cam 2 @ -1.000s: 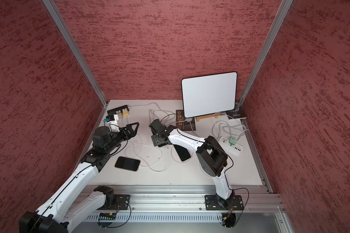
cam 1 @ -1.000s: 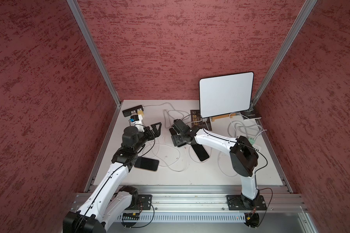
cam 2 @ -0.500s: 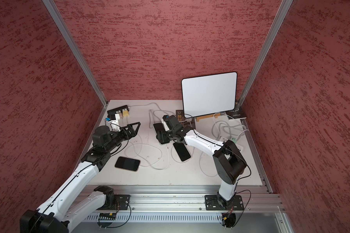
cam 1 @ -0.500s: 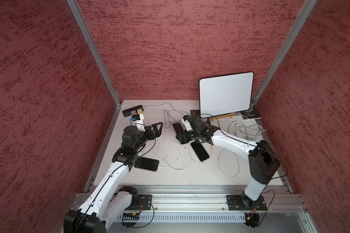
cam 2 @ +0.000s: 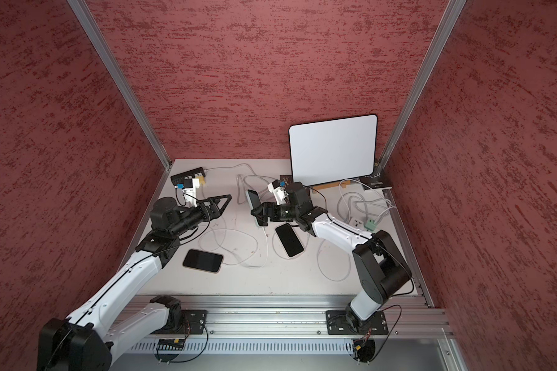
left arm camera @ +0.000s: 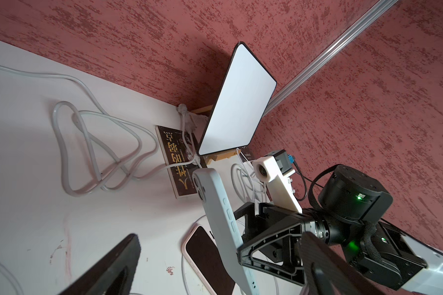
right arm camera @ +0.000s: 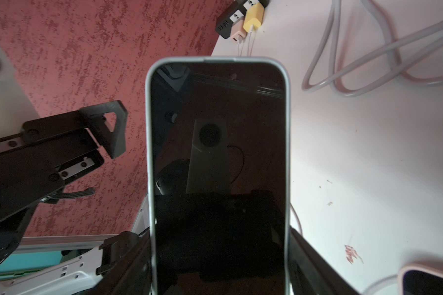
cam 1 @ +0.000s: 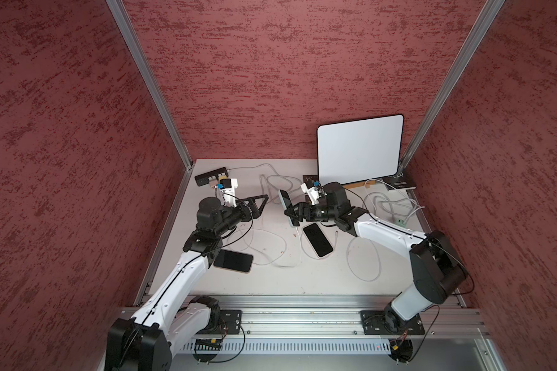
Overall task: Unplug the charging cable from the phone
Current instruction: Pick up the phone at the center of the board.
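My right gripper (cam 1: 291, 216) (cam 2: 260, 215) is shut on a phone (cam 1: 285, 200) (cam 2: 253, 199) in a pale grey-blue case. It grips the two long edges near the lower end. The phone stands tilted up off the table, its dark screen filling the right wrist view (right arm camera: 218, 153). A white charging cable (cam 1: 299, 241) (cam 2: 266, 239) runs from the phone's lower end down onto the table. The plug itself is too small to make out. My left gripper (cam 1: 259, 207) (cam 2: 221, 205) hovers open just left of the phone, holding nothing. The left wrist view shows the phone's case back (left arm camera: 220, 212).
A pink-cased phone (cam 1: 317, 240) lies right of the held one, and another phone (cam 1: 233, 260) with its own cable lies near my left arm. Behind are a white tablet (cam 1: 360, 149), a book (cam 1: 309, 178), a black power strip (cam 1: 210, 175) and loose cable loops (cam 1: 364, 257).
My right arm's elbow has swung out to the right and its wrist has turned, with the gripper staying near the same spot. The left arm has hardly moved.
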### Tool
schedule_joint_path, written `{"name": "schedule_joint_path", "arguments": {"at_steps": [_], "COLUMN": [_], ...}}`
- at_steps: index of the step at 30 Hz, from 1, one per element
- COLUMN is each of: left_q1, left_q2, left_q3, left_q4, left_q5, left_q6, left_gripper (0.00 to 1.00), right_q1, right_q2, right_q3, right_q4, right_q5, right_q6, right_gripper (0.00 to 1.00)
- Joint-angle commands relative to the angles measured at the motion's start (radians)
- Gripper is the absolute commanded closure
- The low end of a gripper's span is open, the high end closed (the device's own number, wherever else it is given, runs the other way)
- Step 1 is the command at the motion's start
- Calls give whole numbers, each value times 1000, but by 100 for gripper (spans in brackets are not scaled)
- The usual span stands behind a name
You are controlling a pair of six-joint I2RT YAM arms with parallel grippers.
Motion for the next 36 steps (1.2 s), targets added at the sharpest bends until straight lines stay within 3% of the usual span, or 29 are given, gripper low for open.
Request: {"name": "schedule_joint_path", "arguments": {"at_steps": [1,14,26,36], "left_q1": [-15,-134,-145,-147], "left_q2": [33,94,106,127], "left_q3": [-14,17,20,20], "left_q4": [147,223,238,304], "left_q5": [153,278,283,287], "left_q6": [-34,38,34,0], "left_gripper": [0,0,0,0], "right_q1": [-23,-35,-30,-6], "right_q2": [-65,-138,-138,-128], "right_q3": [-31,-129,-188,-189], "right_q4": [212,357,617,670], "right_q5": [-142,-261,-340,-358], "right_q6": [48,84,231,267], "right_gripper": [75,77,79,80]}}
